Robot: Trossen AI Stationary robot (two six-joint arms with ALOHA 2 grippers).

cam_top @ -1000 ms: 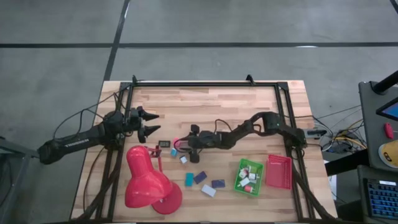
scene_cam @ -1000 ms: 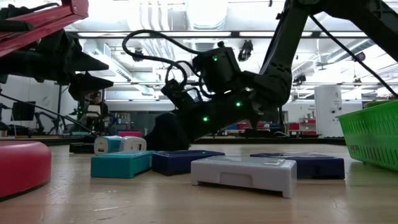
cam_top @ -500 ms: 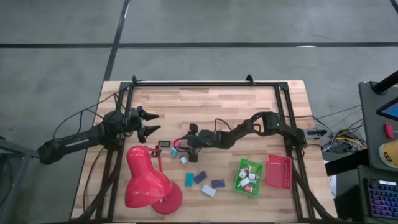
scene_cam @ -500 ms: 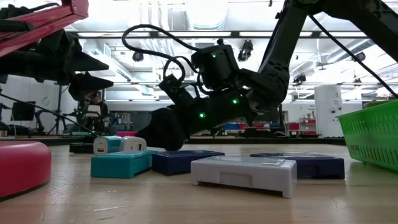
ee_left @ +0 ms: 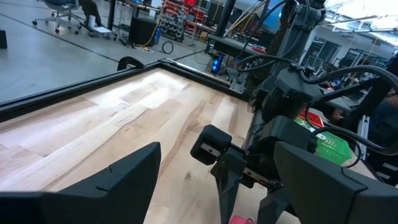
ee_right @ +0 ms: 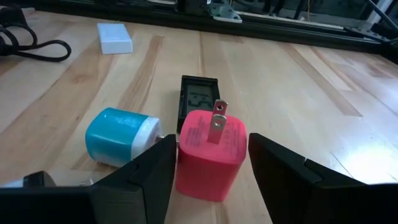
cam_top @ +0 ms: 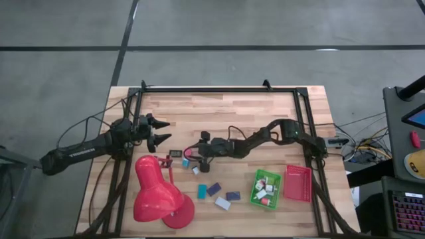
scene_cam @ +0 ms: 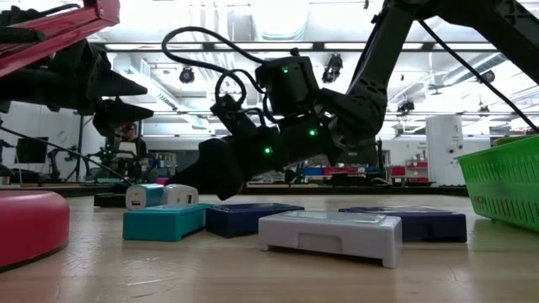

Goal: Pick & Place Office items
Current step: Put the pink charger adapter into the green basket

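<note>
A pink plug cube (ee_right: 210,154) with two metal prongs stands on the table (ee_right: 292,93) between the fingers of my open right gripper (ee_right: 211,174), which reaches low toward the table's left (cam_top: 193,155). Beside the cube lie a teal-and-white plug (ee_right: 121,137), a small black screen device (ee_right: 199,98) and a white block (ee_right: 115,38). More blocks, teal (cam_top: 202,191), dark blue (cam_top: 213,189) and white (cam_top: 222,203), lie nearer the near edge. My left gripper (cam_top: 163,131) waits open above the table's left side. My right gripper comes in level from the table's right, and its fingers (ee_right: 155,171) stand close on either side of the pink cube's lower body (ee_right: 186,168). I cannot tell whether they touch it. The cube rests upright on the table, prongs up.
A big red desk lamp (cam_top: 159,192) stands at the near left. A green tray (cam_top: 265,189) holding several pieces and a red tray (cam_top: 297,182) sit at the near right. A black cord (ee_right: 25,43) lies by the white block. Bare wood lies toward the far edge (cam_top: 219,106).
My right gripper has moved toward the table's left and lower, closing in on the pink cube until its fingers stand around it. The small pieces and my left arm have kept still.
</note>
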